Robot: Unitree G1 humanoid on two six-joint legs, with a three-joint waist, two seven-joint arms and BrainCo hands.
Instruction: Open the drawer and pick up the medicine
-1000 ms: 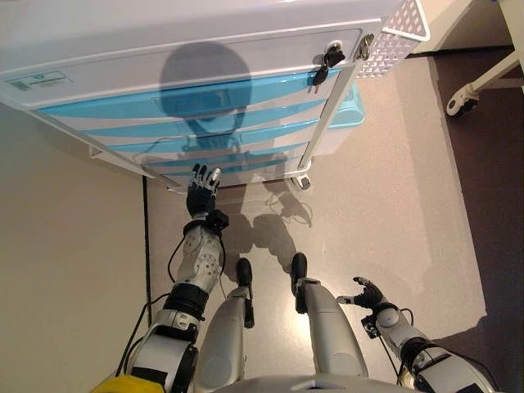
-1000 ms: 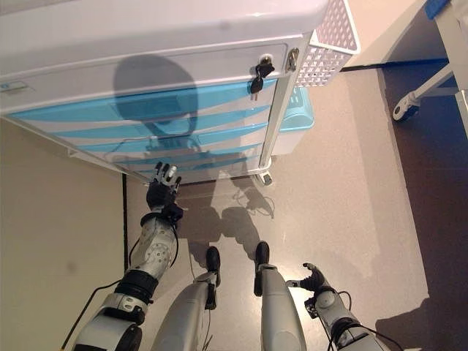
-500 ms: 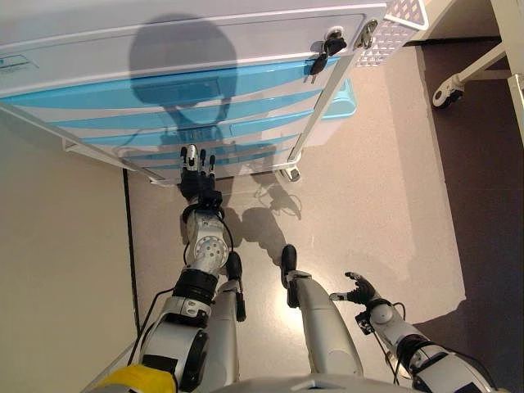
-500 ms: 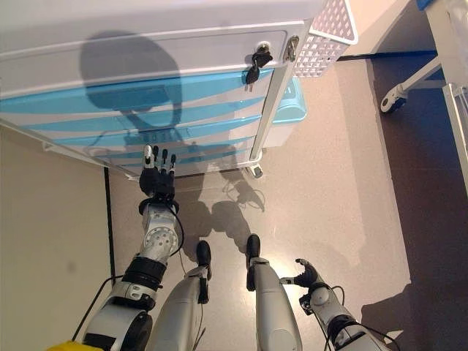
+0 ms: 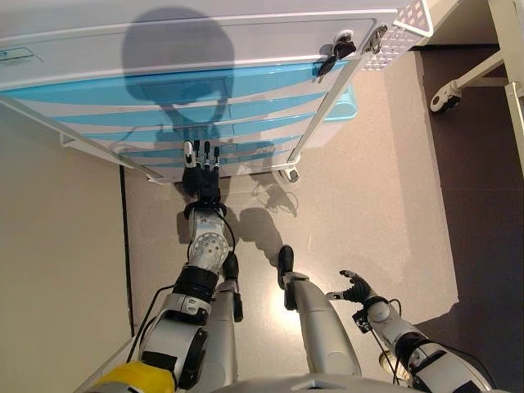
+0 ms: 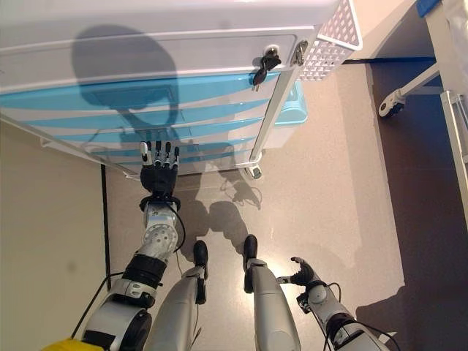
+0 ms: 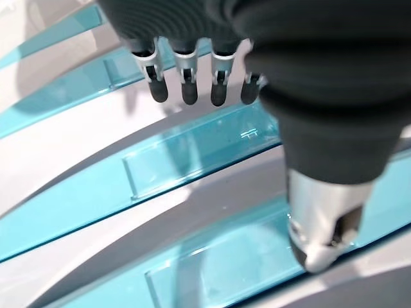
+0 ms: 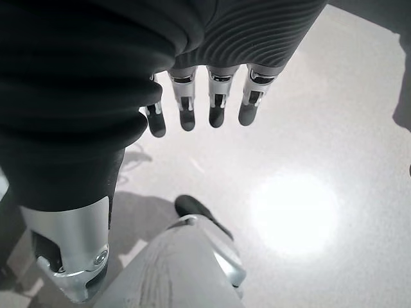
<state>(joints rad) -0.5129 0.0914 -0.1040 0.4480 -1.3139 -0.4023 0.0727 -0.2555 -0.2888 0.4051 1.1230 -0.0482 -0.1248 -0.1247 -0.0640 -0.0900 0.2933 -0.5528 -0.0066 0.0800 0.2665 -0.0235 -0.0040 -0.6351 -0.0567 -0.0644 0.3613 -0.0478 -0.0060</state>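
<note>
A white drawer cabinet [image 5: 188,49] with several translucent blue drawer fronts [image 5: 205,106] stands before me; all drawers are closed. No medicine shows in any view. My left hand [image 5: 201,168] is open, its straight fingers reaching up to the lower drawer fronts; the left wrist view shows its fingertips [image 7: 186,93] just off a blue drawer front with a recessed handle [image 7: 192,154]. My right hand [image 5: 356,288] hangs low by my side with relaxed fingers, holding nothing; the right wrist view shows floor and my own leg and foot past it.
Keys [image 5: 332,53] hang from a lock at the cabinet's upper right corner. A white perforated basket [image 5: 401,24] hangs on the cabinet's right side. The cabinet stands on castors [image 5: 291,173]. A wheeled white frame [image 5: 458,86] stands at the far right. A beige wall [image 5: 49,270] runs along the left.
My left hand has turned in front of the lower drawer fronts, fingers still open. The camera has shifted. The right hand has stayed low.
</note>
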